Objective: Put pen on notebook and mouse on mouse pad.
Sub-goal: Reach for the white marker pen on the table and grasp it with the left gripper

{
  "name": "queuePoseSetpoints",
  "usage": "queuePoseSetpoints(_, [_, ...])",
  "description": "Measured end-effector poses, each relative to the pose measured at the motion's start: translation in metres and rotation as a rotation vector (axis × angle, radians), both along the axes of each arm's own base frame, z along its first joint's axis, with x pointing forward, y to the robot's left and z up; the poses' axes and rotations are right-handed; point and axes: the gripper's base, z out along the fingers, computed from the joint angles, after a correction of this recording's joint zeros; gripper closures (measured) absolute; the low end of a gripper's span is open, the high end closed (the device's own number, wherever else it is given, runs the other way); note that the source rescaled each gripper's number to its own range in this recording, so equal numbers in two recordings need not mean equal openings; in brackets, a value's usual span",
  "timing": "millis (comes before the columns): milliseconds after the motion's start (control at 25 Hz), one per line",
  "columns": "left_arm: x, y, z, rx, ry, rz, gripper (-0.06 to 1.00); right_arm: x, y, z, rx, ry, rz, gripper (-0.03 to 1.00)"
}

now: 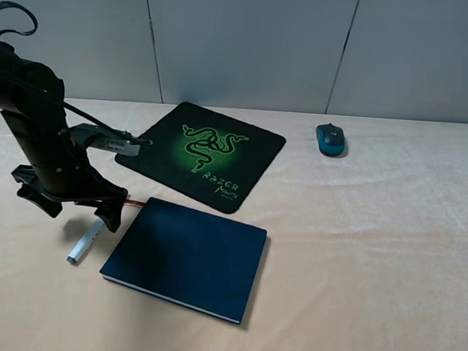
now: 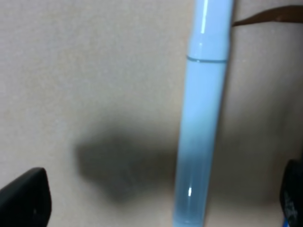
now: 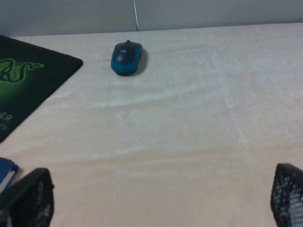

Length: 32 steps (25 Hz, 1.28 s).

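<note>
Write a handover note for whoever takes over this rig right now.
Left gripper: open, low over the pen, a finger on either side, not gripping.
Right gripper: open, empty, above the table.
The pen lies on the table left of the notebook; the mouse sits on the table right of the mouse pad.
Done: nothing placed.
Left: pen onto notebook, mouse onto mouse pad.

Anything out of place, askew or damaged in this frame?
Nothing damaged or spilled. The pen lies on the table beside the notebook, the mouse sits off the mouse pad, and both pad and notebook lie at an angle.
</note>
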Motion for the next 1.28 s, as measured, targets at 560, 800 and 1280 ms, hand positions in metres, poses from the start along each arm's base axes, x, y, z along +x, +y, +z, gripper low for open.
queuePoseSetpoints(560, [0.002,-0.001,-0.010,0.005,0.014,0.024,0.06,0.000,0.000,0.000,0.000,0.000,0.000,-0.03])
queuePoseSetpoints(800, [0.005,-0.001,-0.012,0.002,0.004,0.025,0.07,0.000,0.000,0.000,0.000,0.000,0.000,-0.03])
queuePoseSetpoints(1280, [0.008,0.001,-0.012,0.030,-0.037,0.005,0.09,0.000,0.000,0.000,0.000,0.000,0.000,-0.03])
